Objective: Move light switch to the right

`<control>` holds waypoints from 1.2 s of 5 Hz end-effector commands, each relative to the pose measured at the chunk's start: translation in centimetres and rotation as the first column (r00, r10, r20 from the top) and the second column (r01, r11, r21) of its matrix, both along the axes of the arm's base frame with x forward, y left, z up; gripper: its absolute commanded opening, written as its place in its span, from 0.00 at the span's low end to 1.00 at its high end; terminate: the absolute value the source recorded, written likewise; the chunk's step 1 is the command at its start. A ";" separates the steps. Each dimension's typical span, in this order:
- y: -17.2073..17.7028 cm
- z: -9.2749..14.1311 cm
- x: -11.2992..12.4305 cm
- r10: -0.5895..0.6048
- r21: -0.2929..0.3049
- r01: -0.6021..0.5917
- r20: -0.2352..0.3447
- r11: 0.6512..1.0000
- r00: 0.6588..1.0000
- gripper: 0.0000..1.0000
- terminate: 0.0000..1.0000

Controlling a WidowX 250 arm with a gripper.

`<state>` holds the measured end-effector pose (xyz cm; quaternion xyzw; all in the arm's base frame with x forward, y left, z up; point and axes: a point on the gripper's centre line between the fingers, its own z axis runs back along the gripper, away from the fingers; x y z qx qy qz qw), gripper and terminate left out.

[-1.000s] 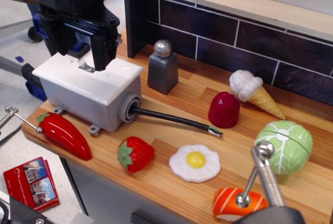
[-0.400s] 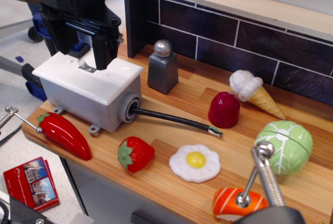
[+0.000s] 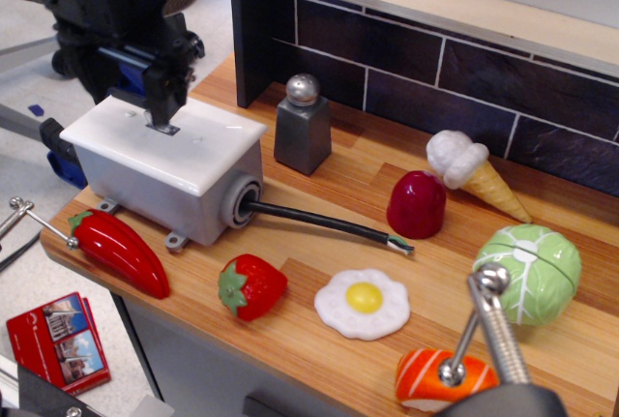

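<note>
**Gripper at the switch plate**

The black gripper [image 3: 158, 112] hangs over the white cover plate [image 3: 162, 142] of the grey box [image 3: 169, 194], its tip covering the light switch [image 3: 161, 128]. A salt shaker [image 3: 303, 126] stands just right on the wooden counter [image 3: 329, 253].

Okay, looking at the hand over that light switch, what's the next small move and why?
Probably a short nudge of the hand toward the salt shaker, staying low. Its tip sits right at the light switch on the white cover plate, hiding the lever, so whether it has flipped cannot be told.
</note>
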<state>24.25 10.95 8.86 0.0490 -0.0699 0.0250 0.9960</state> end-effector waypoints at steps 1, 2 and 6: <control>0.0 -1.4 0.1 -0.017 0.007 0.017 0.013 1.000 1.000 1.00 0.00; -0.9 -2.0 0.6 -0.028 0.004 0.028 0.023 1.000 0.999 1.00 0.00; -5.4 -1.4 1.0 -0.031 -0.059 0.025 -0.094 0.998 0.995 1.00 0.00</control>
